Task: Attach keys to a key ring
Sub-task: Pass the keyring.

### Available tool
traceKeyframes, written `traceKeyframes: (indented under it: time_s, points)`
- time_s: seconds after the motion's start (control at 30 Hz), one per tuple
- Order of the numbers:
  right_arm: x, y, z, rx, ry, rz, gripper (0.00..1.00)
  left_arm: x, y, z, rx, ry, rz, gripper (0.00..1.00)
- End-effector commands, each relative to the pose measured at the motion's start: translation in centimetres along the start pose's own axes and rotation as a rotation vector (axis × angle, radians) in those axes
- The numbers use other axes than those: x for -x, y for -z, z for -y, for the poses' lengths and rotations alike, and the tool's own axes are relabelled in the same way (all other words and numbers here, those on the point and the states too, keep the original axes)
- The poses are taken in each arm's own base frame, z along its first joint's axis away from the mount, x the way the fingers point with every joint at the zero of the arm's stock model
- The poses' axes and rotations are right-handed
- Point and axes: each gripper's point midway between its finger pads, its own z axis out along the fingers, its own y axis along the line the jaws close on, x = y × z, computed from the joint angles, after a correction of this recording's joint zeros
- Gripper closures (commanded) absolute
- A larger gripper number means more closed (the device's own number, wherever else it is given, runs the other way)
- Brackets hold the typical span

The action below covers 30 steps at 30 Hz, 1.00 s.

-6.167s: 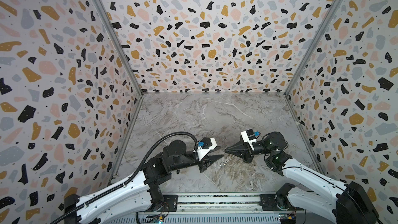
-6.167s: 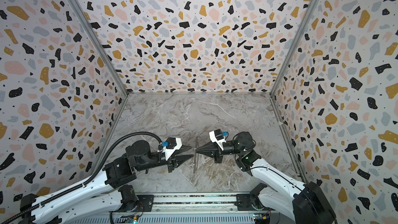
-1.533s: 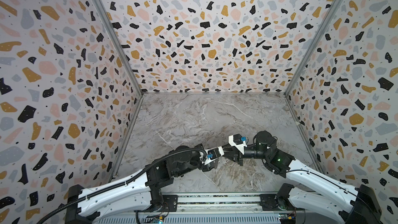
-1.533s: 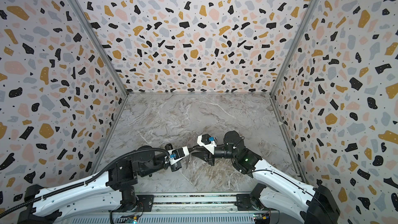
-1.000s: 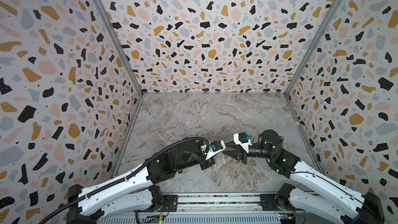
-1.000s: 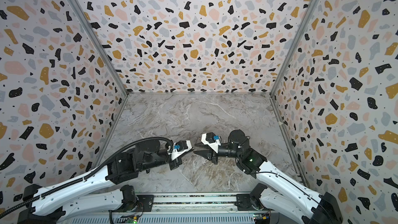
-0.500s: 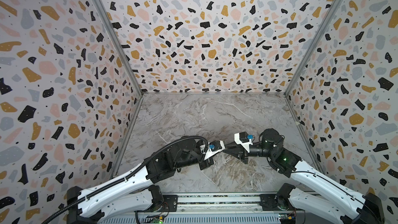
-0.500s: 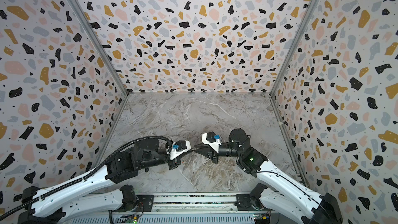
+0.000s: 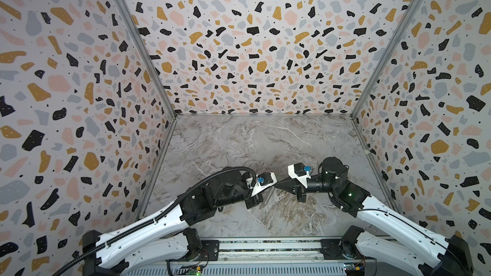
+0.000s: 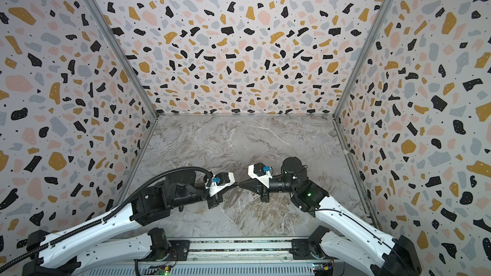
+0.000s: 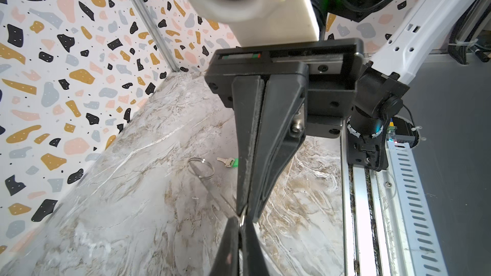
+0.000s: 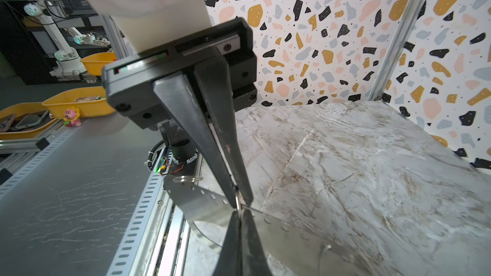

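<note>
In both top views, two white robot arms reach inward over a grey marble-patterned tabletop enclosed by speckled terrazzo walls. The black, tapered left gripper and right gripper meet tip to tip above the table, each with its fingers pressed together. The key is too small to pick out from here.

In the left wrist view, the tiny key, with a bright green plastic head and a thin silvery shaft, lies flat on the tabletop beyond the joined tips. Its head sits just beside a right gripper finger and is partly hidden by it. Its long axis runs crosswise to that finger. The shaft points away from the finger, toward a thin silvery wire loop close by.

In the right wrist view, the key ring is a flat, grey, see-through piece with small dots along one straight edge. It juts sideways from the joined tips toward the slotted metal rail. The dotted edge leads straight into the pinch, where both grippers clamp a thin silvery rim.
</note>
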Motion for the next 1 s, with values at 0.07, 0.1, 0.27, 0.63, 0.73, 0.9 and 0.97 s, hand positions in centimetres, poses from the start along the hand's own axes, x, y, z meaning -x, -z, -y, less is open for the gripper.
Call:
traceKeyframes:
  time_s: [0.07,0.1,0.27,0.63,0.73,0.9,0.97]
  points:
    - [2.9,0.4,-0.7,0.028,0.064,0.067,1.00,0.7,-0.2,-0.2,0.007,-0.013,0.056,1.00]
    - [2.8,0.4,-0.6,0.020,0.062,0.069,1.00,0.8,-0.1,-0.5,0.024,-0.006,0.064,0.98]
    - [2.6,1.5,0.2,0.004,0.045,0.115,1.00,1.8,1.9,-1.5,0.097,-0.003,0.137,0.72]
    - [3.1,3.1,0.5,0.031,0.042,0.195,1.00,1.4,4.6,-2.6,0.213,0.080,0.256,0.72]
    - [3.3,3.1,0.4,0.050,0.047,0.209,1.00,0.7,3.9,-2.9,0.229,0.094,0.232,0.76]
    - [3.5,3.0,0.4,0.074,0.052,0.228,1.00,0.6,2.3,-2.5,0.192,0.068,0.221,0.80]
    - [3.5,2.9,0.4,0.078,0.053,0.232,1.00,1.1,1.9,-1.9,0.149,0.054,0.244,0.79]
